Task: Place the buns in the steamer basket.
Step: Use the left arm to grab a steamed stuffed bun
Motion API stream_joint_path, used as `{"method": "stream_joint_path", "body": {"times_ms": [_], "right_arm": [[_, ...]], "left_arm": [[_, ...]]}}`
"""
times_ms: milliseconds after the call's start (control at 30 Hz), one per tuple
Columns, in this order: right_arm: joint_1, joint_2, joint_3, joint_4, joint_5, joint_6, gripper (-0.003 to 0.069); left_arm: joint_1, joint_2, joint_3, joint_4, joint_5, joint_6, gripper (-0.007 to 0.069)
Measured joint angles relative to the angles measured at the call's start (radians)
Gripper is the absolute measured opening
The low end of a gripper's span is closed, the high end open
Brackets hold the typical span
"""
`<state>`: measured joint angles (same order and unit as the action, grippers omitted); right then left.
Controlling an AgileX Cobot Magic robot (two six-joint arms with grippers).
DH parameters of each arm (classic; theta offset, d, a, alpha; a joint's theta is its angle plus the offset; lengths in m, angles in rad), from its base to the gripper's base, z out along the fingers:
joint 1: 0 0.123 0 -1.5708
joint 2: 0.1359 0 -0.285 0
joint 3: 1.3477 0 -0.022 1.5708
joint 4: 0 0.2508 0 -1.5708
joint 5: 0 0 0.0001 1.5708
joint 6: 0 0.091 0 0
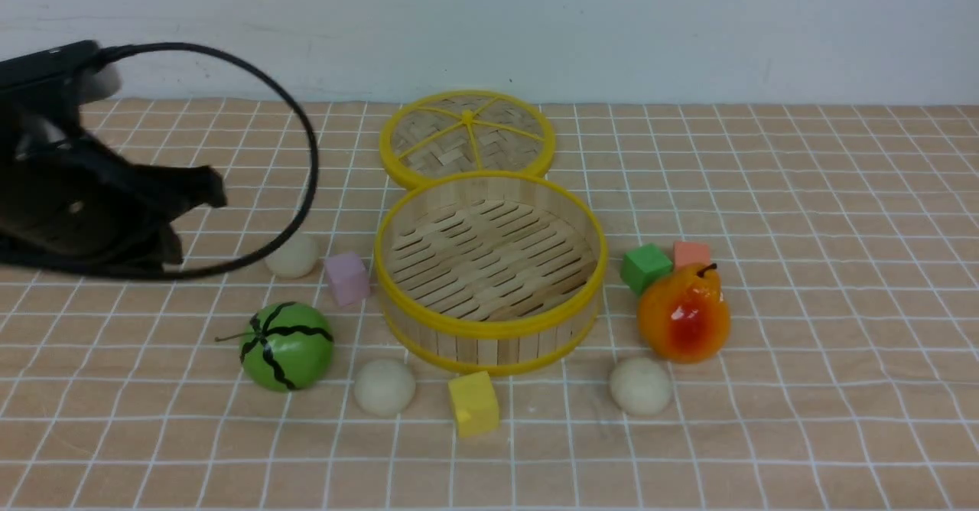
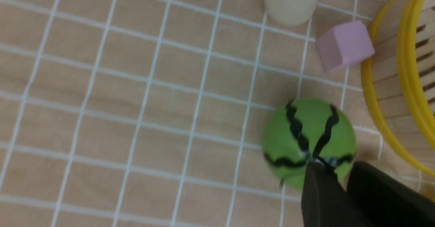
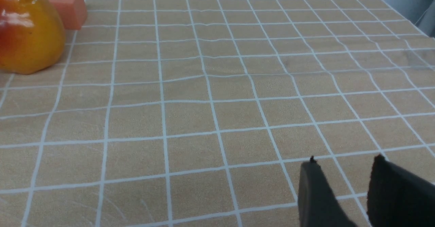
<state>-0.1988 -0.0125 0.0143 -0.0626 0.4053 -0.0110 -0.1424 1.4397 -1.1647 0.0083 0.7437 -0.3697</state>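
Two buns [image 1: 384,387] lie just before the empty steamer basket [image 1: 489,329], a third bun [image 1: 291,255] to its left, probably the aim of the left gripper [image 1: 191,216], jaws narrowly parted on nothing, while the right gripper [image 3: 345,158], likewise slightly open and empty, idles well to its right

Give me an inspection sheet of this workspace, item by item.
Surface: tan white-gridded cloth, slightly wrinkled.
Job's things: three off-white dough buns on the cloth, outside the empty round bamboo steamer basket.
Clutter: flat woven lid; green watermelon toy; orange pear toy; pink foam cube; yellow foam cube; green foam cube; orange foam cube.
Hands: left hand open, empty; right hand open, empty.
Cables: black cable looping from the left arm.
Surroundings: pale wall.
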Motion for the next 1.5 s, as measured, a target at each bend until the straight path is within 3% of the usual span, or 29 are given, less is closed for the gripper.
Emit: {"method": "stream_joint_path", "body": {"times_ms": [467,800,1233,1367,1500], "right_arm": [[0.0,0.0,0.0,0.0,0.0,0.0,0.0241],[0.0,0.0,0.0,0.0,0.0,0.0,0.0241],[0.0,0.0,0.0,0.0,0.0,0.0,0.0241],[0.0,0.0,0.0,0.0,0.0,0.0,0.0241],[0.0,0.0,0.0,0.0,0.0,0.0,0.0241]], "left_arm": [[0.0,0.432,-0.354,-0.032,-0.034,0.181,0.0168],[0.0,0.69,-0.542,0.003,-0.047,0.19,0.0202],[0.0,0.772,-0.62,0.05,-0.053,0.19,0.0218],[0.0,0.772,-0.621,0.047,-0.034,0.196,0.0176],[0.0,0.772,-0.632,0.032,0.001,0.235,0.0032]]}}
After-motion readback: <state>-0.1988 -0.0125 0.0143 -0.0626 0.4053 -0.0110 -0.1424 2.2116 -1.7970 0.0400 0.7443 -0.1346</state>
